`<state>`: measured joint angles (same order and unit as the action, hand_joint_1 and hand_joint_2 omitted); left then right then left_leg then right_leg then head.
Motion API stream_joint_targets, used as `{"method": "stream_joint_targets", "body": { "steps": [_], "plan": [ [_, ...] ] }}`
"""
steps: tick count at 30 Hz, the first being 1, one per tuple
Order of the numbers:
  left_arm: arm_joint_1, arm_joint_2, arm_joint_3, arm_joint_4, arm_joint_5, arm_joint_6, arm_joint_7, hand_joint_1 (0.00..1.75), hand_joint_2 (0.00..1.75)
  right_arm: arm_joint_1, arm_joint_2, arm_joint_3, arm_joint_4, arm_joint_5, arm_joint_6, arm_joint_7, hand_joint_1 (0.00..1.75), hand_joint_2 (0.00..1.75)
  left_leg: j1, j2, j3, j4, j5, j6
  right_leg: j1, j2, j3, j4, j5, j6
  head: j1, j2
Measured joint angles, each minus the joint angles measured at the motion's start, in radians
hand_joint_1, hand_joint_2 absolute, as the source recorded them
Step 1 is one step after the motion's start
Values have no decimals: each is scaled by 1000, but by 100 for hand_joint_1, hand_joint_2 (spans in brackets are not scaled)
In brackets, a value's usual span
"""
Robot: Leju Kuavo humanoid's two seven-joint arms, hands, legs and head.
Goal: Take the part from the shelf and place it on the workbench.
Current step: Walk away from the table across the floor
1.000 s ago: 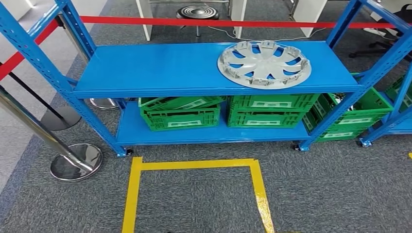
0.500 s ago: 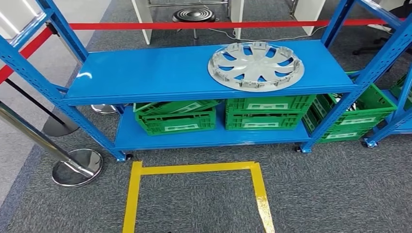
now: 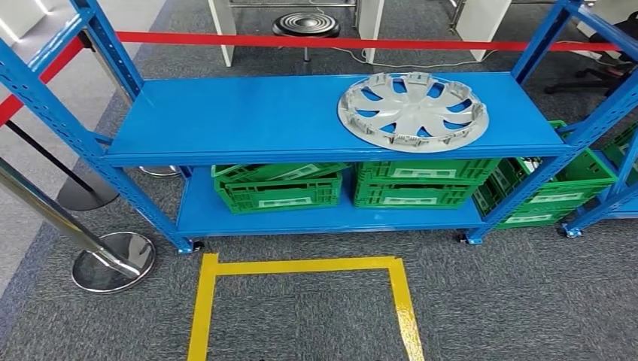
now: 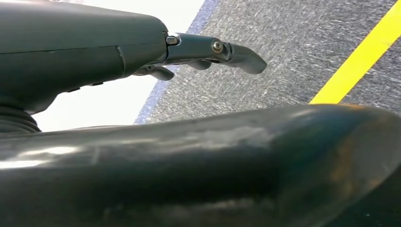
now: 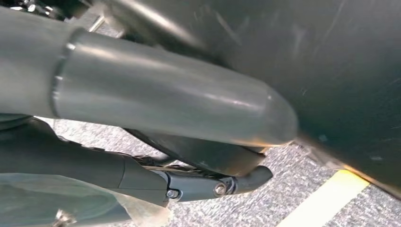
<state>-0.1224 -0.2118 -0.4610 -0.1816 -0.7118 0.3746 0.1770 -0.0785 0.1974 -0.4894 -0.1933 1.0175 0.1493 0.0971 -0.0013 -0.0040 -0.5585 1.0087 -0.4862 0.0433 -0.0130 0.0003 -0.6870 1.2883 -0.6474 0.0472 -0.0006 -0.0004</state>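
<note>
Yellow tape (image 3: 301, 265) marks your standing spot just ahead; both hands hang empty, left hand (image 4: 208, 52) and right hand (image 5: 208, 184) with fingers loosely extended. Beyond, the hubcap (image 3: 412, 111) lies flat on the blue shelf (image 3: 241, 113) (the view has swung since a moment ago, so you're still lining up).

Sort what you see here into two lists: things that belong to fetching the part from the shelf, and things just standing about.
Belongs to the job:
- grey wheel cover, lying flat on the top shelf
- blue shelf
- left hand and right hand, both hanging over the carpet, holding nothing

Just standing about:
- green crates on the lower shelf
- red barrier tape
- chrome stanchion base
- yellow floor tape
</note>
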Motion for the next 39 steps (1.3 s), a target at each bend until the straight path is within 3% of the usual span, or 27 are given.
{"method": "stream_joint_targets", "body": {
  "steps": [1, 3, 5, 10, 11, 13, 14, 15, 16, 17, 18, 20, 21, 24, 26, 29, 30, 31, 32, 34, 35, 36, 39],
  "plan": [
    [0, 0, 0, 0, 0, 0, 0, 0, 0, -1, 0, 0, 0, 0, 0, 0, 0, 0, 0, -1, 7, 1, -6, -1, 0, 0, -4, -17, 31, 1, 0, 0],
    [1, -1, 0, 0, 0, 0, 0, 0, 0, 0, -1, 0, 0, 0, 0, 1, 0, 0, 1, -2, 24, 3, -20, -6, -2, -1, 38, -137, 119, 0, 1, 0],
    [0, -1, 1, 0, 0, 0, 0, 0, 0, 1, -1, 0, 0, 1, 0, 2, 0, 0, -2, -3, 34, 7, -35, -16, 0, -1, 85, -236, 159, -8, 1, 0],
    [-3, 0, 1, 0, 0, 2, 0, 0, 0, 2, 0, 0, 0, 2, 1, 1, 0, 0, -3, -2, 37, 28, -60, -38, -1, 0, 108, -260, 150, -40, -6, 0],
    [-4, 0, 1, 0, 0, 2, 0, 0, 0, 2, 0, 0, 0, 2, 1, 1, 0, 0, -2, -2, 21, 66, -79, -44, -3, -1, 114, -262, 147, -47, -7, 0],
    [-3, 1, 1, 0, 0, 3, 0, 0, 0, 3, 0, 0, 0, 3, 1, 1, 0, 0, 2, -2, -46, 197, -132, -53, -3, -3, 122, -262, 139, -55, -10, 0],
    [-2, 1, 1, 0, 0, 3, 0, 0, 0, 4, 0, 0, 0, 3, 1, 1, 0, 0, 3, -2, -83, 260, -149, -56, -3, -3, 126, -262, 135, -57, -9, 0],
    [-1, 1, 2, 0, 0, 3, 0, 0, 0, 5, 0, 0, 0, 3, 1, 1, 0, 0, 4, -2, -109, 295, -148, -57, -2, -2, 131, -262, 130, -57, -9, 0],
    [0, 2, 2, 0, 0, 3, 0, 0, 0, 6, 0, 0, 0, 3, 1, 1, 0, 0, 5, -2, -117, 293, -126, -55, -2, -1, 137, -262, 126, -56, -10, 0],
    [0, 2, 2, 0, 0, 3, 0, 0, 0, 6, 0, 0, 0, 3, 1, 1, 0, 0, 5, -2, -107, 252, -85, -52, -2, 1, 145, -262, 121, -55, -10, 0],
    [1, 2, 2, 0, 0, 3, 0, 0, 0, 6, 0, 0, 0, 3, 1, 1, 0, 0, 4, -2, -86, 185, -37, -47, -2, 2, 154, -263, 115, -53, -10, 0],
    [1, 3, 2, 0, 0, 4, 0, 0, 0, 6, 0, 0, 0, 3, 1, 1, 0, 0, -1, -1, -42, 70, 13, -36, 0, 3, 164, -264, 104, -44, -9, 0],
    [1, 4, 2, 0, 0, 6, 0, 0, 0, 6, 1, 0, 0, 4, 1, 1, 0, 0, -3, -1, -30, 40, 16, -31, 1, 3, 166, -265, 100, -39, -8, 0],
    [5, 4, 5, 0, 1, 10, -2, 0, 0, 5, 1, 0, 0, 9, 1, 1, 0, 0, -4, -1, -17, 17, 6, -22, 1, 0, 169, -273, 95, -20, -7, 0],
    [7, 4, 8, 0, 2, 11, -2, 0, 0, 3, 1, 0, 0, 13, 2, 1, 0, 0, 2, 0, -5, 3, 6, -11, 1, 0, 150, -231, 71, -11, -6, 0],
    [8, 4, 14, 0, 3, 13, -3, 0, 0, 1, 0, 0, 0, 16, 1, 1, 0, 0, 3, 1, 6, -1, -4, -2, 1, 0, 37, -44, 2, -2, -4, 0],
    [10, 4, 17, 0, 3, 13, -3, 0, 0, 0, 0, 0, 0, 16, 1, 1, 0, 0, 2, 1, 11, -1, -8, -1, 1, 0, 6, -2, 0, -1, -4, 0],
    [11, 4, 19, 0, 3, 13, -3, 0, 0, -1, 0, 0, 0, 16, 0, 1, 0, 0, 2, 0, 17, -1, -14, -1, 1, 0, -9, 5, 18, 1, -4, 0],
    [12, 4, 20, 0, 3, 13, -3, 0, 0, -2, 0, 0, 0, 16, 0, 2, 0, 0, 3, 0, 27, -1, -21, -3, 0, 0, -3, -29, 57, 1, -4, 0],
    [12, 4, 22, 0, 2, 12, -3, 0, 0, -1, -1, 0, 0, 17, 0, 3, 0, 0, 3, -2, 46, 1, -38, -10, -1, -2, 44, -156, 140, 0, -3, 0],
    [12, 5, 22, 0, 2, 12, -3, 0, 0, -1, 0, 0, 0, 17, 0, 4, 0, 0, 1, -3, 52, 4, -46, -16, -1, -2, 69, -209, 160, -4, -2, 0],
    [12, 5, 22, 0, 1, 12, -3, 0, 0, 0, 0, 0, 0, 17, 0, 4, 0, 0, -1, -2, 55, 5, -52, -21, 0, -2, 85, -239, 165, -9, -2, 0],
    [10, 6, 23, 0, -3, 11, -3, 0, 0, 3, 0, 0, 0, 16, 1, 3, 0, 0, -2, -1, 61, 4, -62, -32, 1, 1, 100, -251, 150, -29, -7, 0]
  ]
}}
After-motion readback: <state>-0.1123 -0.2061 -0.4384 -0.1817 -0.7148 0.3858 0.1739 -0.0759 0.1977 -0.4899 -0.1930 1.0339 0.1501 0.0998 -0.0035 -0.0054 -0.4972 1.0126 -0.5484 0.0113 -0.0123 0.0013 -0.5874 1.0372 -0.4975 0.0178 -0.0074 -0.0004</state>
